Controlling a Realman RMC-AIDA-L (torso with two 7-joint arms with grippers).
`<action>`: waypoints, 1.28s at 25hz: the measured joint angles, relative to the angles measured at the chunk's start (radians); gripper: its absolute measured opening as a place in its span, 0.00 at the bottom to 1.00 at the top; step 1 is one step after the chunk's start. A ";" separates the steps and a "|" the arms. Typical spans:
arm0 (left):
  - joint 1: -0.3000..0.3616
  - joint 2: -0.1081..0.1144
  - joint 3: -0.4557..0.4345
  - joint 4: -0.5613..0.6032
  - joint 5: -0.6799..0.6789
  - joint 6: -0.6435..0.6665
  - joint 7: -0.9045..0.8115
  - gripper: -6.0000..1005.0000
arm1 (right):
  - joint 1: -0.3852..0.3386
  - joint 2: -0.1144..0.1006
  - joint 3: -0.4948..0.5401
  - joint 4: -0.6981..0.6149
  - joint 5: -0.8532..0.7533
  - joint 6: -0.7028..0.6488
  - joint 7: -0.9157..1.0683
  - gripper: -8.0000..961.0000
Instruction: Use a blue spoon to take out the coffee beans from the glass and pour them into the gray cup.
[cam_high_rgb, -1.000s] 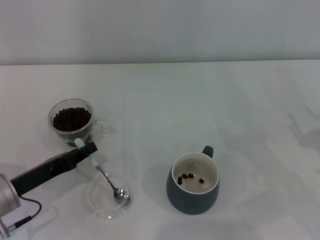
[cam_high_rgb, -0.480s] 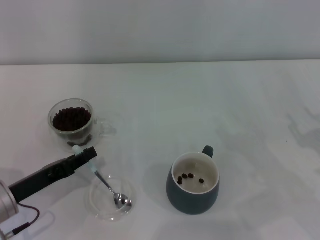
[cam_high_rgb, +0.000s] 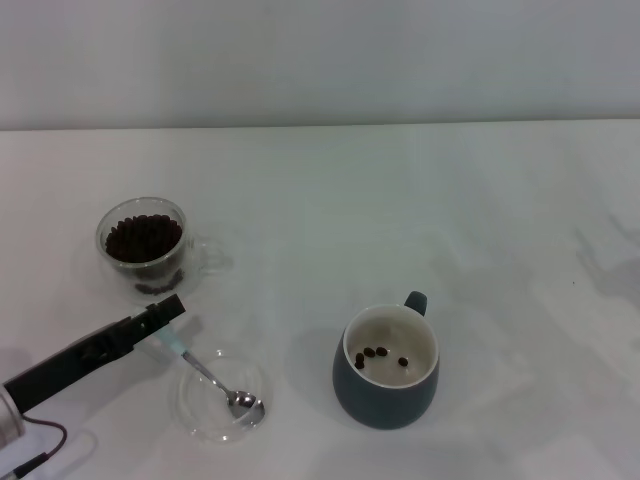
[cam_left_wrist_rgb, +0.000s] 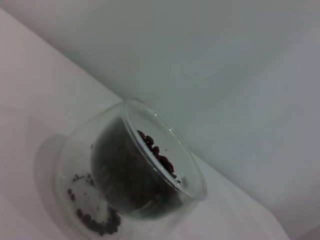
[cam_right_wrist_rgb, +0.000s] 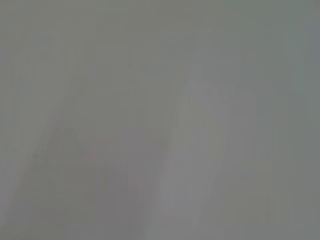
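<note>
The glass (cam_high_rgb: 144, 243) stands at the left of the table, heaped with coffee beans (cam_high_rgb: 143, 237); the left wrist view shows the same glass (cam_left_wrist_rgb: 145, 175) and beans (cam_left_wrist_rgb: 156, 151) close up. The blue spoon (cam_high_rgb: 205, 372) lies slanted, its metal bowl resting in a low clear dish (cam_high_rgb: 222, 394) and its pale handle reaching up to the tip of my left gripper (cam_high_rgb: 167, 311). That gripper sits just in front of the glass. To the right stands the gray cup (cam_high_rgb: 386, 372), with a few beans inside. My right gripper is out of view.
The white table runs back to a pale wall. Open tabletop lies between the dish and the gray cup, and across the far and right side.
My left gripper has drawn back toward the near left. The spoon's bowl has settled lower in the dish, and the handle end no longer shows above the gripper.
</note>
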 joint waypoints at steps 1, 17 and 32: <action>0.002 0.000 -0.003 0.000 0.000 -0.002 -0.001 0.38 | 0.000 0.000 0.000 0.000 0.000 0.000 0.000 0.56; 0.118 0.003 -0.088 0.038 -0.006 0.045 0.100 0.63 | -0.002 0.000 -0.002 -0.001 0.000 -0.016 0.000 0.56; 0.259 -0.015 -0.254 0.116 -0.059 0.121 0.560 0.63 | -0.009 0.000 -0.005 0.055 -0.003 -0.046 -0.008 0.56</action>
